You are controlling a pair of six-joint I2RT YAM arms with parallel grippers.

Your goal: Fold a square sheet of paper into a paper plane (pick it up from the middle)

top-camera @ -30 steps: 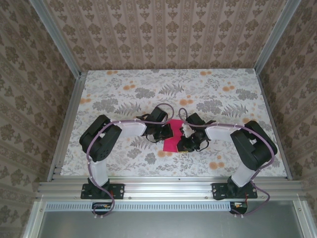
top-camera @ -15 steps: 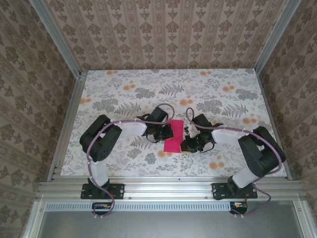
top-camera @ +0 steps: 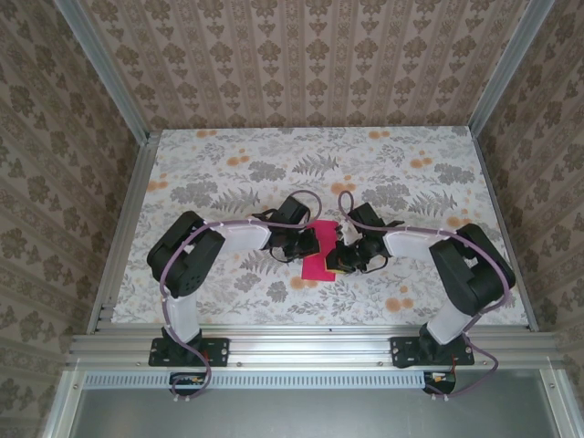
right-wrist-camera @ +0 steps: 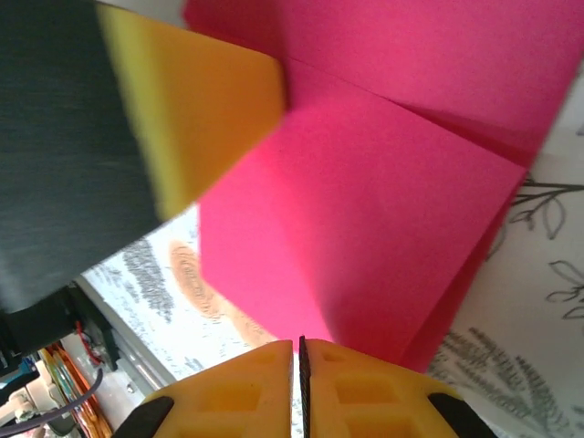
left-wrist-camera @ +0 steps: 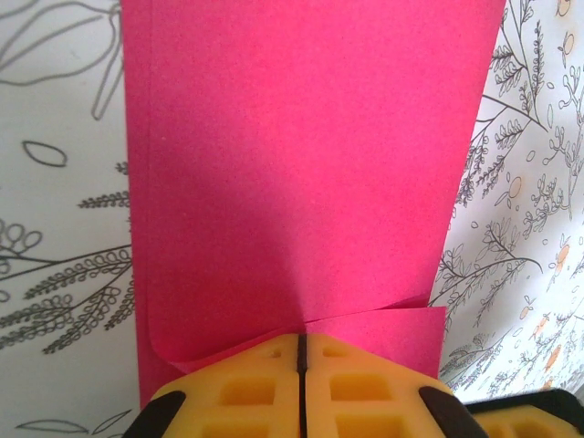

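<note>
From above, the square sheet of paper (top-camera: pixel 319 255) lies on the worktop (top-camera: pixel 228 146) between the left gripper (top-camera: pixel 307 245) and right gripper (top-camera: pixel 338 262). Left wrist: jaws pressed together on its edge (a small flap lifts there). Right wrist: jaws also closed, but empty, just above the sheet

**Overhead view.** The square sheet of paper (top-camera: pixel 319 252) lies on the table (top-camera: pixel 274 155), about midway between the table's left and right edges and nearer its front edge than its rear. The left tool (top-camera: pixel 307 245) is at the sheet's left edge and the right tool (top-camera: pixel 340 260) at its right edge, facing each other across it.

**Left wrist view.** The sheet extends away from the tool, with its near edge raised off the table and caught between the pressed-together pads (left-wrist-camera: pixel 255 392).

**Right wrist view.** The sheet's near corner lies beyond this tool's meeting pads. The left tool's finger (right-wrist-camera: pixel 196 119) lies over the sheet at upper left.
</note>
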